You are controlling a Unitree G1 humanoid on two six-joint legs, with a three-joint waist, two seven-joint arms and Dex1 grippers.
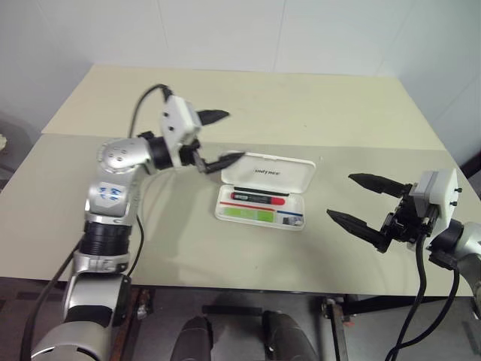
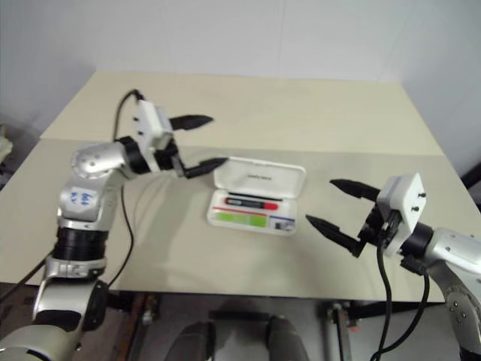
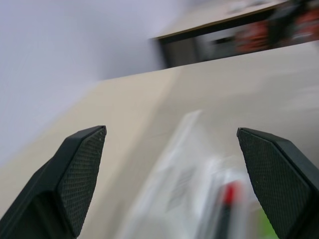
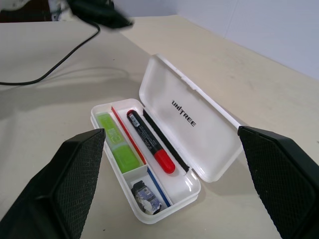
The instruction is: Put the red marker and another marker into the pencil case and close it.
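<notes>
We had both markers home: the red marker (image 4: 150, 141) lay in the long slot of the pencil case (image 4: 217, 175), the green highlighter (image 4: 117, 142) in the slot just beside it, and the lid stood open, leaning back. Our left gripper (image 1: 222, 138) hung at the lid's end, fingers spread wide and holding nothing; our right gripper (image 1: 364, 200) waited well off to the other side, equally wide and empty. Closing was what remained, we judged: get a fingertip behind the lid's top edge, tip it forward, then press flat until it latched, steadying the base.
</notes>
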